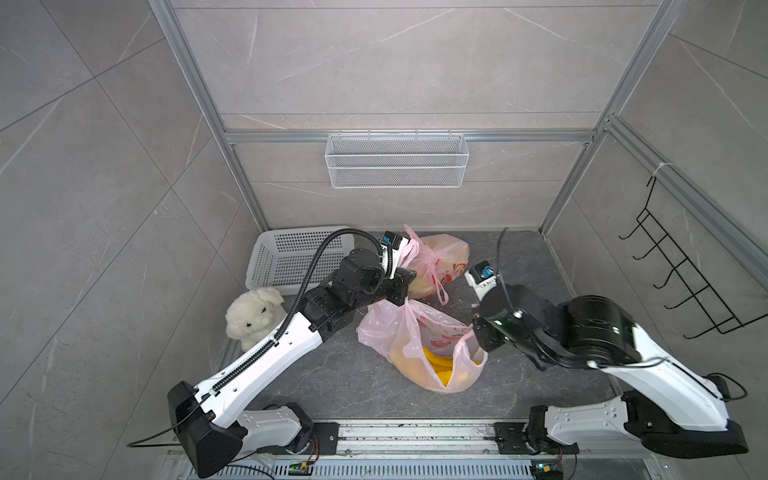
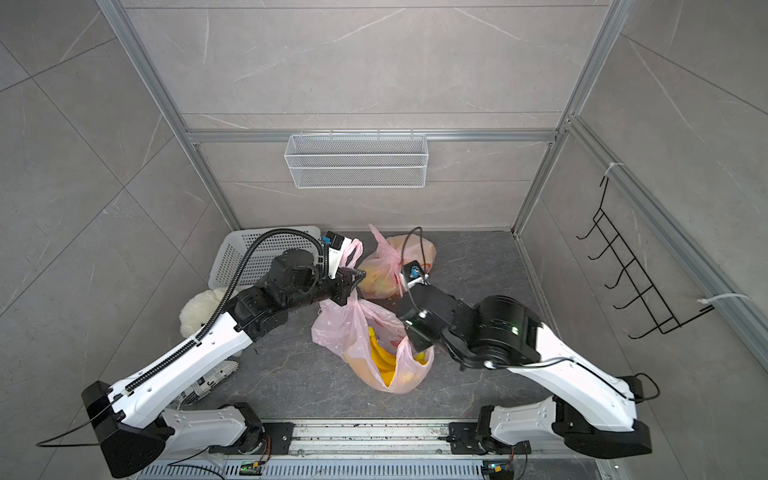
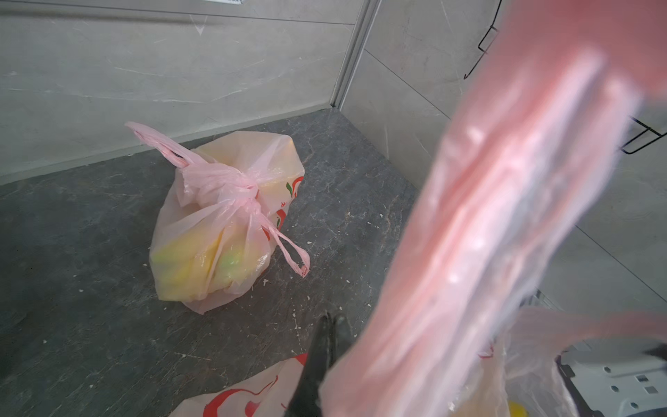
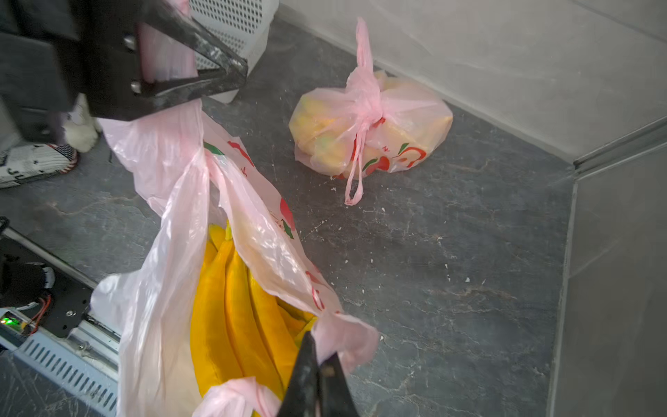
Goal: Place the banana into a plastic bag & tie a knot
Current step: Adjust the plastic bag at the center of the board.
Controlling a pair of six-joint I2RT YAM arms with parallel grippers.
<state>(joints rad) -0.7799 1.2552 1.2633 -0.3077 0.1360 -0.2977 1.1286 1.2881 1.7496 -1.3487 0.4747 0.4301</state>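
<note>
An open pink plastic bag (image 1: 415,336) (image 2: 357,332) (image 4: 169,231) stands mid-floor between both arms. Yellow bananas (image 1: 436,365) (image 2: 380,353) (image 4: 234,307) lie inside it, showing through the mouth. My left gripper (image 1: 411,275) (image 2: 362,273) (image 3: 330,321) (image 4: 242,77) is shut, its tips together. One bag handle (image 3: 487,216) runs up between its fingers behind the tips and blurs across the left wrist view. My right gripper (image 1: 471,337) (image 2: 409,341) (image 4: 317,357) is shut on the bag's other handle (image 4: 346,341) at the near side of the mouth.
A second pink bag (image 1: 436,266) (image 2: 395,270) (image 3: 223,231) (image 4: 371,133), knotted shut, lies just behind. At the back left are a white perforated basket (image 1: 291,257) and a white plush toy (image 1: 253,311). A wire basket (image 1: 397,160) hangs on the back wall, a black hook rack (image 1: 681,274) at right.
</note>
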